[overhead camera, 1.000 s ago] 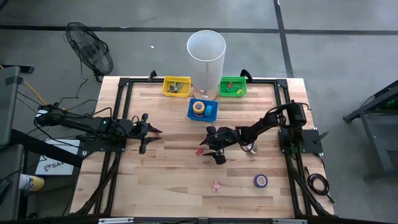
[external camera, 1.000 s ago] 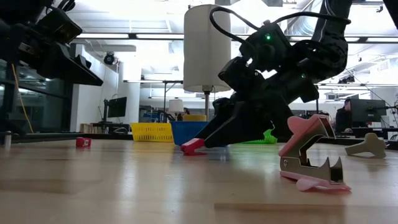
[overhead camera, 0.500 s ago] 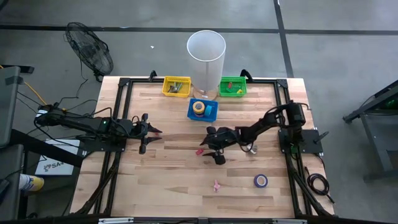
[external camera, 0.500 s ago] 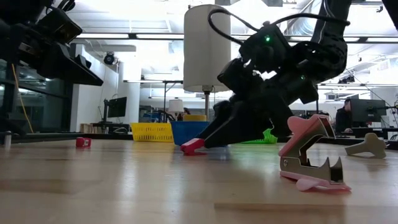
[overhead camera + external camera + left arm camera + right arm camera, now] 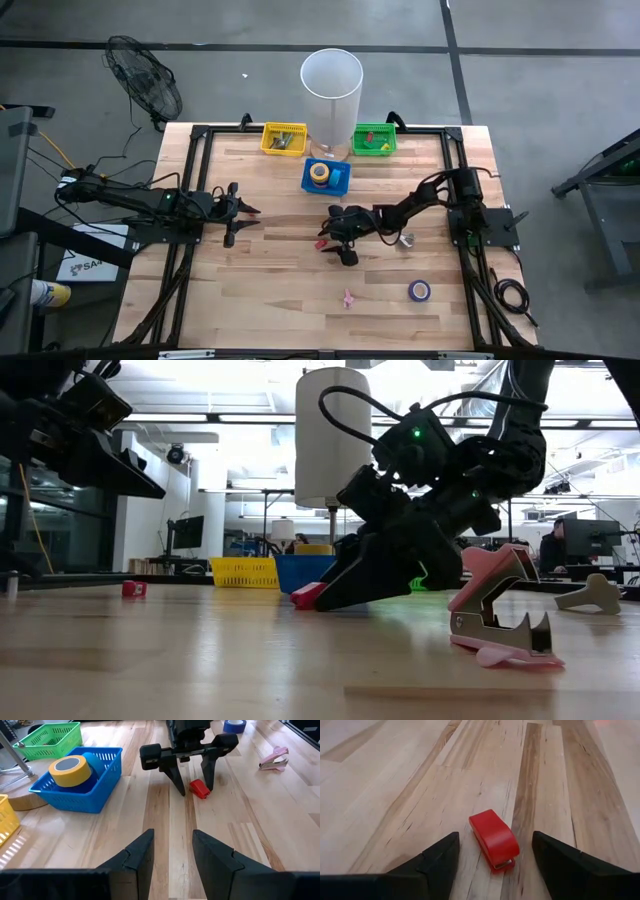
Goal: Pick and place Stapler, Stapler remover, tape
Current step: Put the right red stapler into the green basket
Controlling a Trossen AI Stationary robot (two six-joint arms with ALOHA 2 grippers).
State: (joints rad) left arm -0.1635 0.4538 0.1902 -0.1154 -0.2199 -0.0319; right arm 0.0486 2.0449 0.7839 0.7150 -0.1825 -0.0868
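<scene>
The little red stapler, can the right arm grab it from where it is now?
Probably yes. The right gripper is open, and the red stapler lies on the table between its fingers, with nothing in between.

The right arm stretches from the table's right edge toward the middle, its wrist tilted down so the right gripper (image 5: pixel 333 241) sits low at the tabletop, its two fingers (image 5: pixel 437 860) spread wide apart. The left arm lies along the table's left side, the left gripper (image 5: pixel 243 213) pointing toward the centre, its fingers (image 5: pixel 142 851) partly open and holding nothing
</scene>
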